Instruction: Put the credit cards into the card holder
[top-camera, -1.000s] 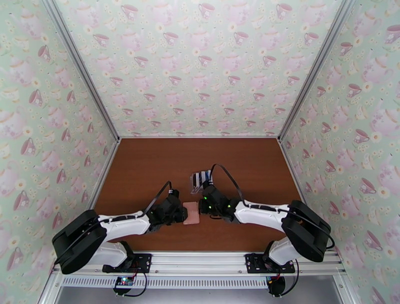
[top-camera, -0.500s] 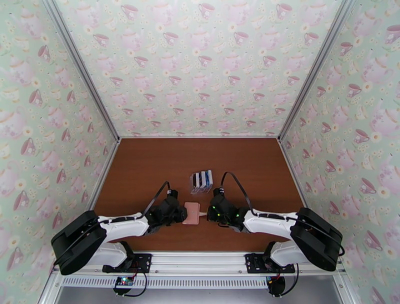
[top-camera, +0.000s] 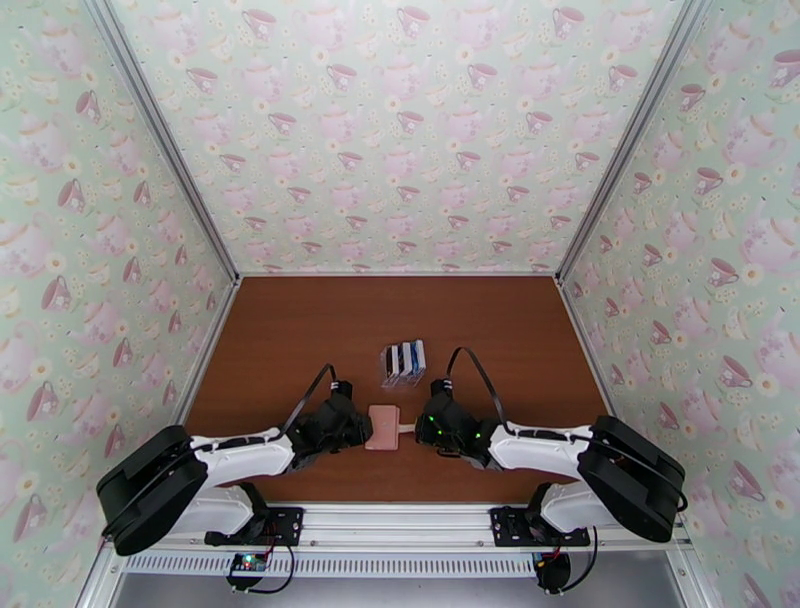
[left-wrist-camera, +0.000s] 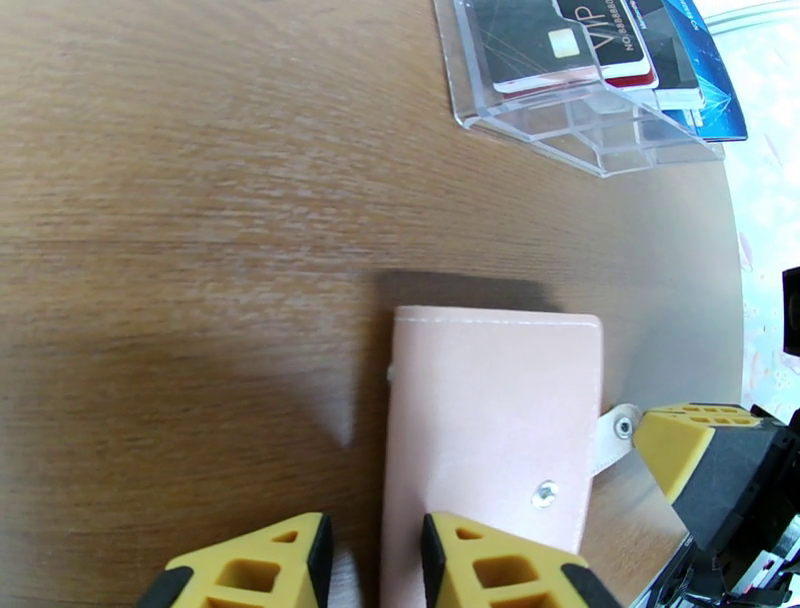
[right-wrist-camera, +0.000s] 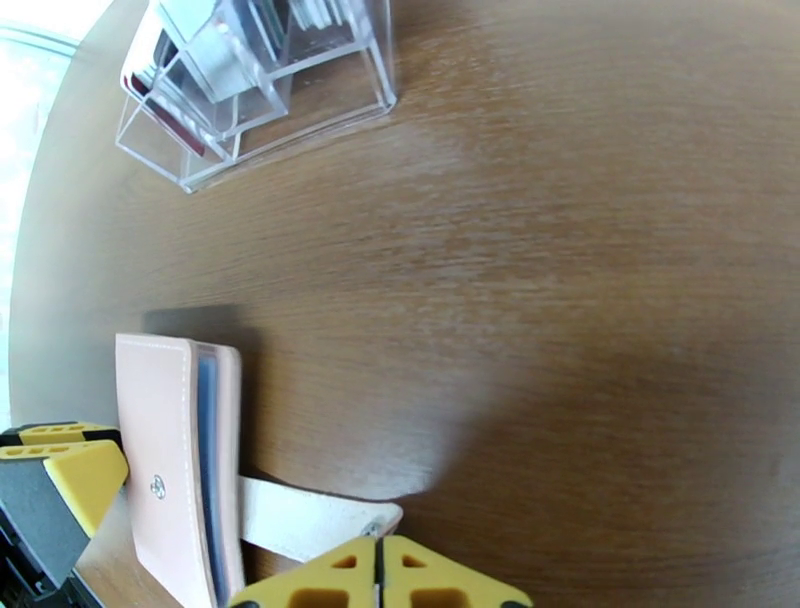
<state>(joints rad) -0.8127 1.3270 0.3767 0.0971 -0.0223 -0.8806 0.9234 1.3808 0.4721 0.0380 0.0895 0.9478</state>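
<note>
White arms (top-camera: 245, 452) with black joints, looping black cables (top-camera: 318, 385), yellow tool fingers (left-wrist-camera: 250, 565).

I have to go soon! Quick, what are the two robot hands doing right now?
Left gripper: slightly open, one finger on the card holder.
Right gripper: closed at the tab; grip on it cannot be told.

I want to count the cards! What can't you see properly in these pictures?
- Left wrist view: top edge cuts the cards; they overlap in the rack.
- Right wrist view: folded covers hide the wallet pockets.
- Same view: bottom edge cuts the right hand; pinching the tab unclear.
</note>
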